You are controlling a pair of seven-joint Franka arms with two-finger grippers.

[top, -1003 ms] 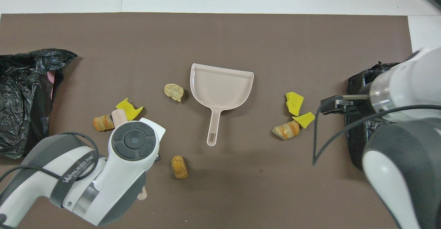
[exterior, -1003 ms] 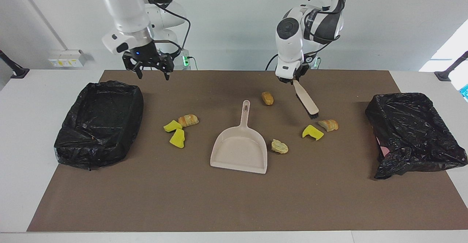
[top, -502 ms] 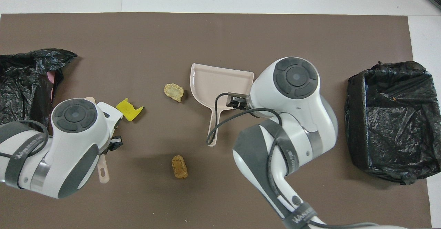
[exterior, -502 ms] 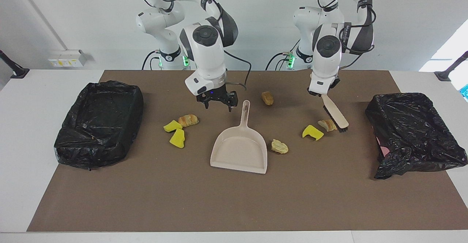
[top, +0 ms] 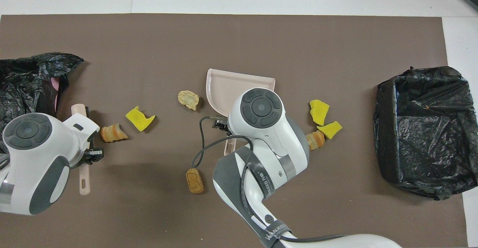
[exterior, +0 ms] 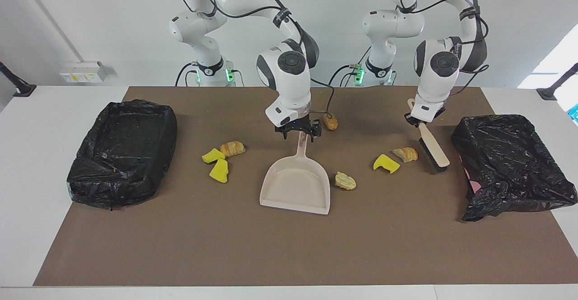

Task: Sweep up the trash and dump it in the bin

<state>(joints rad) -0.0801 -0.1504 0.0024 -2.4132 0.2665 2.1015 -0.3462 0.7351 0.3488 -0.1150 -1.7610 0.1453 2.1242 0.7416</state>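
I see the left gripper [exterior: 419,123] with its fingers pinching the handle of the brush [exterior: 432,145], which slants down so the black bristles sit at the brown mat [exterior: 289,250] close to the bag at the left arm's end. The nearest trash to the bristles is the striped orange chunk [exterior: 406,154], just beside them but apart, with a yellow wedge [exterior: 386,163] next to it toward the dustpan.

My right gripper [exterior: 299,135] is down over the dustpan [exterior: 295,186] handle with its fingers spread, one on each side of the handle; I cannot tell whether they touch it. An orange-brown lump [exterior: 330,121] lies just beside this gripper, nearer to the robots than the pan. A pale beige lump [exterior: 345,180] sits right beside the pan's edge on the left arm's side. Toward the right arm's end lie two yellow wedges [exterior: 216,164] and another striped chunk [exterior: 232,148], close together. That is seven pieces I can count.

The dustpan holds nothing. The black-lined bin [exterior: 122,152] at the right arm's end of the counter [exterior: 27,164] stands open with no trash visible inside. The crumpled black bag [exterior: 510,164] at the left arm's end shows a bit of pink at its lower edge; I cannot see inside it.
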